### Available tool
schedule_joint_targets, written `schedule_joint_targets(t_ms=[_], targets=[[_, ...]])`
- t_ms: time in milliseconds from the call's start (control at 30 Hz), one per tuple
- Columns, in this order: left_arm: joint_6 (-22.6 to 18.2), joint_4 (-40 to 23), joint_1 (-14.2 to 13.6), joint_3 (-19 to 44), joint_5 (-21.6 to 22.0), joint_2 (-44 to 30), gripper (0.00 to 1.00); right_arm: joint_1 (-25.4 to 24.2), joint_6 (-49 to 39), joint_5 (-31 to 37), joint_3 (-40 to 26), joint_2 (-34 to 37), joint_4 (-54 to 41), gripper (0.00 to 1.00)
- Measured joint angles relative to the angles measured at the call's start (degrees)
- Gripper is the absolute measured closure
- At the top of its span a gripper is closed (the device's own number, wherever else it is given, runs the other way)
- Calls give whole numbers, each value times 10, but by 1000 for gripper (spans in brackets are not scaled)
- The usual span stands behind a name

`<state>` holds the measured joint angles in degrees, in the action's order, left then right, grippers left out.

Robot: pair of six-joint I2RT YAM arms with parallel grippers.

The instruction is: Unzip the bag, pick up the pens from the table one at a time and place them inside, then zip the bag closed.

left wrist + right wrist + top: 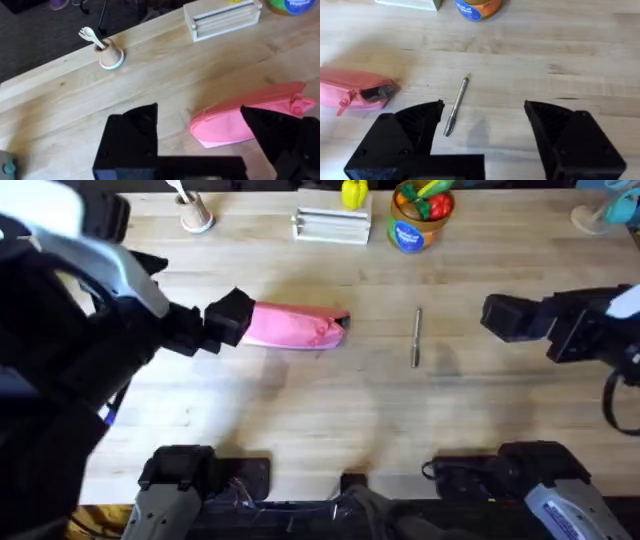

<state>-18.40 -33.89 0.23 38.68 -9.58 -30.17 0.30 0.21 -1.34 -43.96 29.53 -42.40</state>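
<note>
The pink bag (295, 327) lies on the wooden table (320, 430), left of centre. In the right wrist view the bag (350, 92) shows a dark gap at the end nearest the pen. My left gripper (232, 315) hovers near the bag's left end; in the left wrist view it (197, 110) stands open, with the bag (235, 120) lying beyond its black fingers. A slim grey pen (417, 337) lies right of the bag. My right gripper (495, 315) hovers to the pen's right, open and holding nothing (484, 103). The pen (456, 106) is just ahead of its fingers.
Along the far edge stand a small cup with a spoon (195, 215), a white slatted rack (331, 225), a yellow toy (353, 192) and a can holding colourful toys (420, 215). A teal object (610, 210) sits at the far right corner.
</note>
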Motion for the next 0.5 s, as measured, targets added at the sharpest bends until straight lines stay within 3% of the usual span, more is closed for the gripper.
schedule_joint_targets(t_ms=[300,500], targets=[[-234,-153,0,218,-31,-202,10,0,0,0,-182,176,-113,5],[-405,-180,0,249,-33,-268,8,0,0,-21,-225,205,-121,6]])
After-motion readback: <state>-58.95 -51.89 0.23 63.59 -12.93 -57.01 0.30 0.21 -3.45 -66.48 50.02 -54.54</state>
